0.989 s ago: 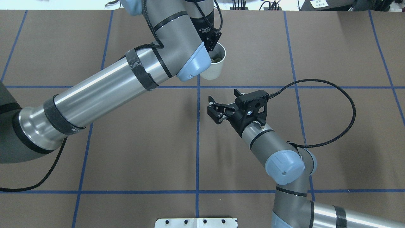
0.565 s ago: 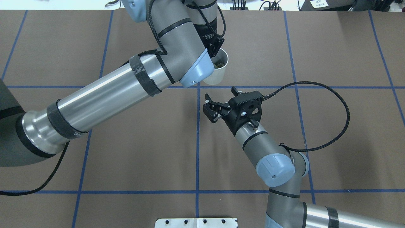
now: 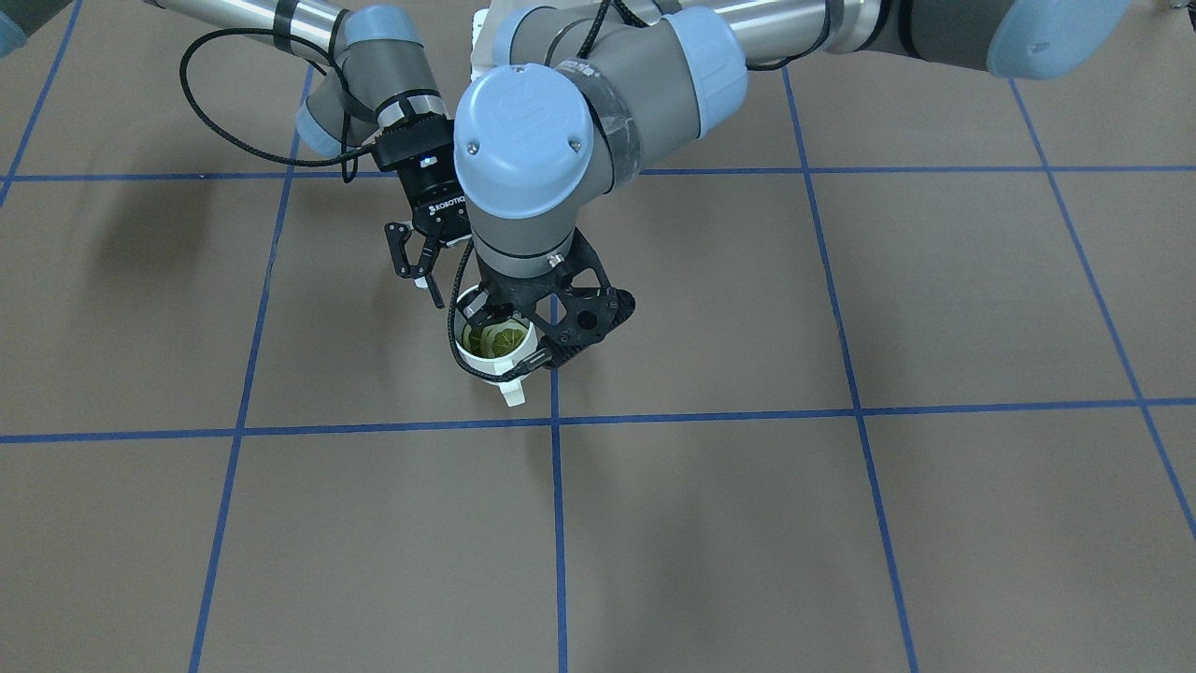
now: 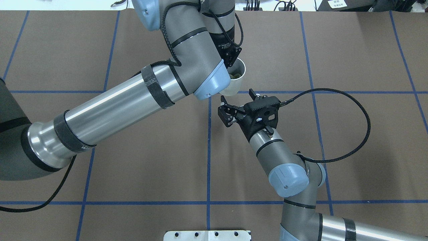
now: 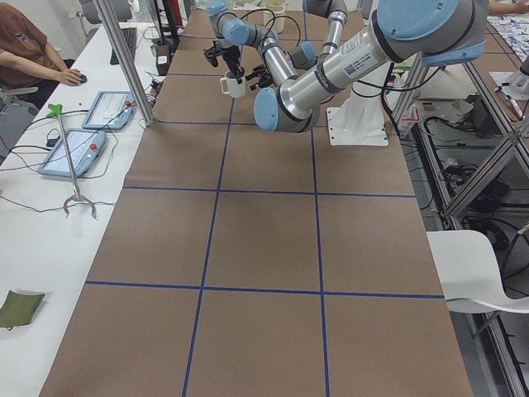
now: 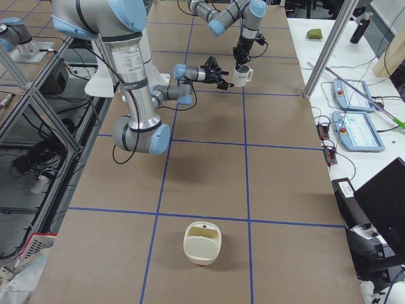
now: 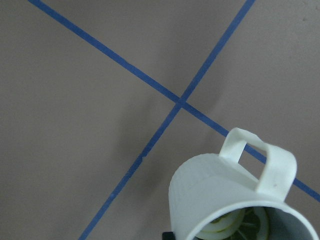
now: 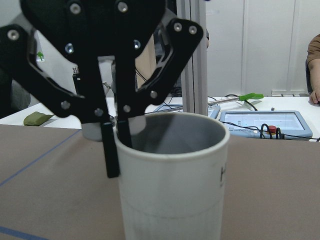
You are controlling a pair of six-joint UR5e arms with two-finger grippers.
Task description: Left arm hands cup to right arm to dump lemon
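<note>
Cup (image 4: pixel 236 85) is the thing to watch, so look at where it sits from the right claw (image 4: pixel 223 110). In the overhead view the cup is at about 11 o'clock from that claw. It is just beside it but not touching.

The left claw (image 8: pixel 119 150) holds the cup by its top edge. One finger is inside and one is outside, and they pinch the wall. The cup stands up straight, with its mouth facing up. From the side views it looks lifted off the worktop (image 4: pixel 334 150). The lemon (image 3: pixel 495 338) lies flat at the bottom of the cup.

The right claw is spread wide and has nothing in it. In the right wrist view the cup is straight ahead and fills the lower middle of the picture, so you are aimed well.

The handle (image 3: pixel 509 394) sticks out on the side away from the right claw. In the front-facing view it points to 6 o'clock, and the right claw is at about 11 o'clock from the cup. That means you will meet the smooth round side, not the handle.

The left claw's fingers are at the rim on your near side. I think you should go for the body lower down, so the two claws do not bump.
</note>
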